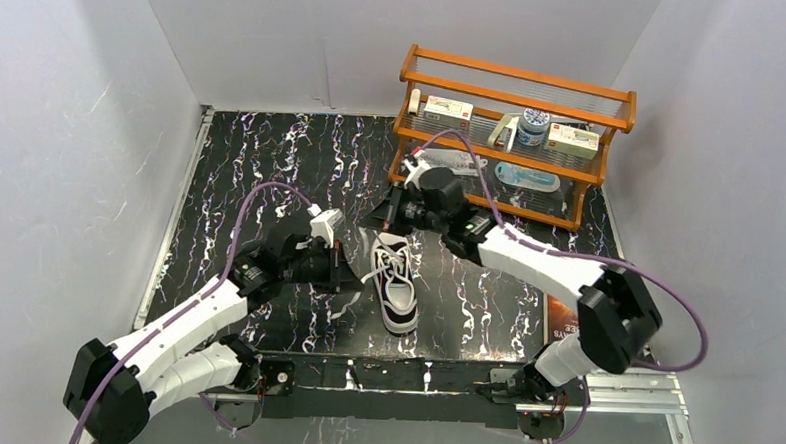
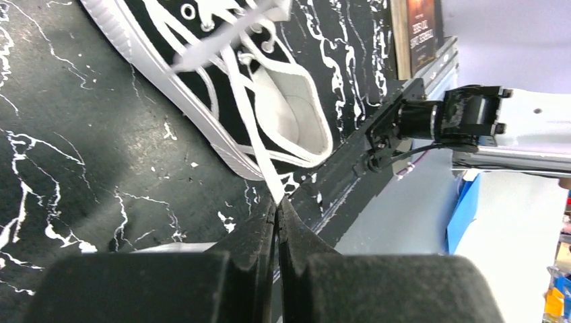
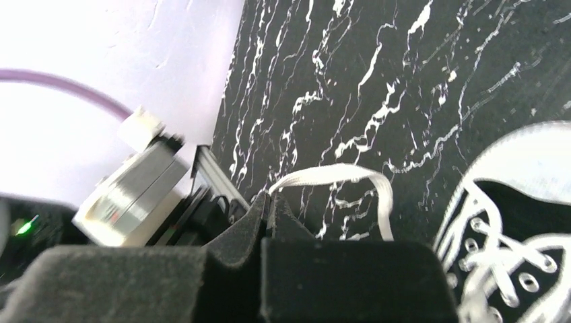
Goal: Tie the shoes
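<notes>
One small black sneaker [image 1: 398, 290] with a white sole stands mid-table, heel toward the near edge. My left gripper [image 1: 345, 270] sits just left of it, low over the table. In the left wrist view the left gripper [image 2: 277, 200] is shut on a white lace [image 2: 259, 145] that runs taut up to the shoe [image 2: 195, 67]. My right gripper [image 1: 382, 217] hovers behind the shoe's toe end. In the right wrist view the right gripper [image 3: 267, 195] is shut on the other lace [image 3: 330, 176], which arcs over toward the shoe [image 3: 512, 222].
A wooden rack [image 1: 520, 92] with small boxes and a jar stands at the back right. A brown booklet [image 1: 562, 317] lies at the near right edge. White walls close in on both sides. A metal rail [image 1: 412, 375] runs along the front.
</notes>
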Tool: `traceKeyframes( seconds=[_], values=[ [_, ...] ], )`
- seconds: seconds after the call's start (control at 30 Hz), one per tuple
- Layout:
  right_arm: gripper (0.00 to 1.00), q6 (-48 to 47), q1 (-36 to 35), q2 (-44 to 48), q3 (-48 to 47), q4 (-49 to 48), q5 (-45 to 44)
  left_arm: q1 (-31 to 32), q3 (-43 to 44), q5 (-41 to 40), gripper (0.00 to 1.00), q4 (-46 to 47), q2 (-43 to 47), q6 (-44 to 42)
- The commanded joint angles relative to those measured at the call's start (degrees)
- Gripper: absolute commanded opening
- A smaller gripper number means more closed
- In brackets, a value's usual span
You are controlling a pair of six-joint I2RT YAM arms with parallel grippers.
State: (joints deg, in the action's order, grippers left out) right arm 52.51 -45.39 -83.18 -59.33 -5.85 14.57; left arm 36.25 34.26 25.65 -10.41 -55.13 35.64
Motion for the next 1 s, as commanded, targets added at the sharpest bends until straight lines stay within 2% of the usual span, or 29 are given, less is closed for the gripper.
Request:
traceKeyframes(
  seconds=[0.0, 0.2, 0.47, 0.67, 0.8, 0.97],
  values=[
    [0.0, 0.68, -4.69, -5.69, -4.63, -10.2, -10.0, 0.31, -1.36, 3.09, 0.0, -1.15, 5.04, 2.21],
    [0.0, -0.47, -10.31, -12.16, -8.02, -3.88, -13.02, 0.31, -3.09, 3.95, 0.0, -1.3, 8.04, 2.48],
    [0.0, -3.2, -11.83, -16.04, -11.51, 4.32, -4.75, 0.27, -2.38, 5.3, 0.0, -1.68, 7.97, 1.3],
    [0.0, -4.49, -12.01, -14.59, -10.34, 4.13, -2.14, 0.31, -0.75, 5.04, 0.0, -2.13, 7.17, 1.33],
    [0.0, -8.43, -11.43, -12.29, -14.47, 10.77, -4.8, 0.29, 0.06, 4.4, 0.0, -2.71, 5.93, 0.31],
    [0.0, -11.62, -10.98, -13.25, -17.8, 15.66, -2.08, 0.31, 0.33, 3.95, 0.0, -0.9, 4.97, 0.04]
  ],
)
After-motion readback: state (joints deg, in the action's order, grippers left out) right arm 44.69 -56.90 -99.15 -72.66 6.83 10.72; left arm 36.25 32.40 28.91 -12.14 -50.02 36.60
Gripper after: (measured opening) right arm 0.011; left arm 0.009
